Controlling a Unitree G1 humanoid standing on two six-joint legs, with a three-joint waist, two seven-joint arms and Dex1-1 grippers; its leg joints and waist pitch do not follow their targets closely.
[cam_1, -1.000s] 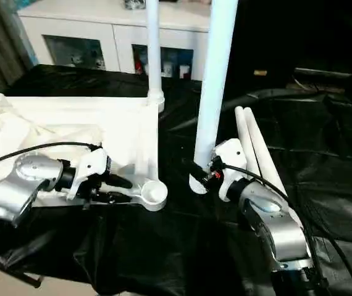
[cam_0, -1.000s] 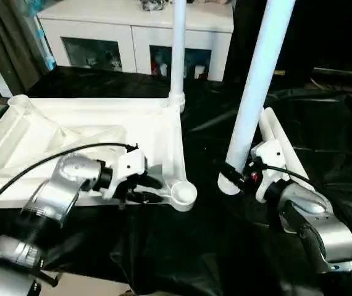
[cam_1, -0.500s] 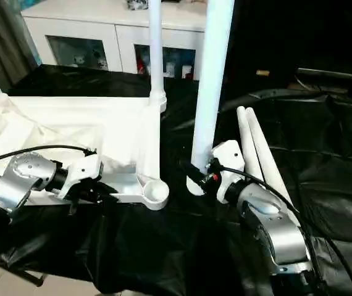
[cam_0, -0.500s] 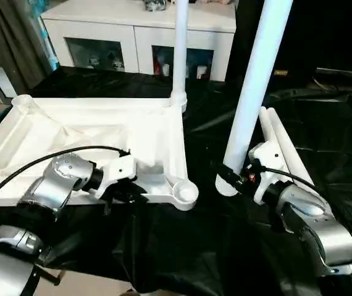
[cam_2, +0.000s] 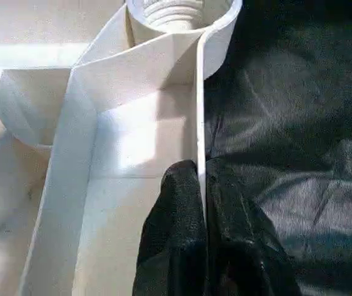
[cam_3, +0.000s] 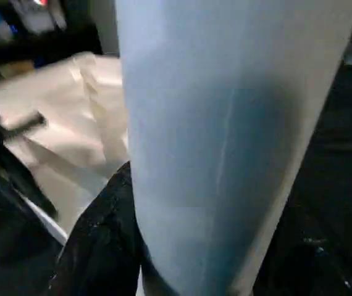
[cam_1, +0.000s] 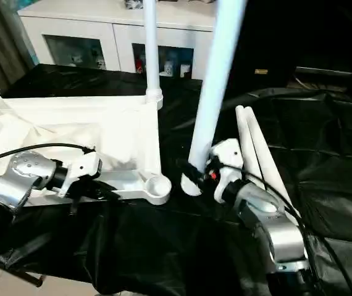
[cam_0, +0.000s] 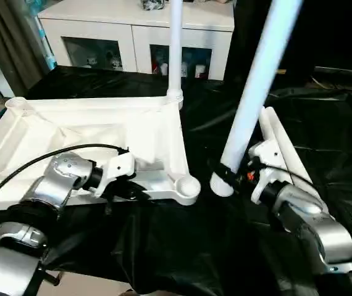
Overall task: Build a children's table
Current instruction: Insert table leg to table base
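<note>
Our left end effector [cam_2: 202,234] clenched on the tabletop [cam_0: 89,129] rim, right end effector [cam_0: 234,176] grasping a tilted leg [cam_0: 250,105] beside the corner socket [cam_0: 187,186]

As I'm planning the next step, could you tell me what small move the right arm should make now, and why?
Probably carry the held leg left until its lower end sits over the empty near corner socket, then lower it in. The right tool grips that leg just beside the socket, tilted, while the left tool pinches the tabletop's rim, steadying it.
</note>
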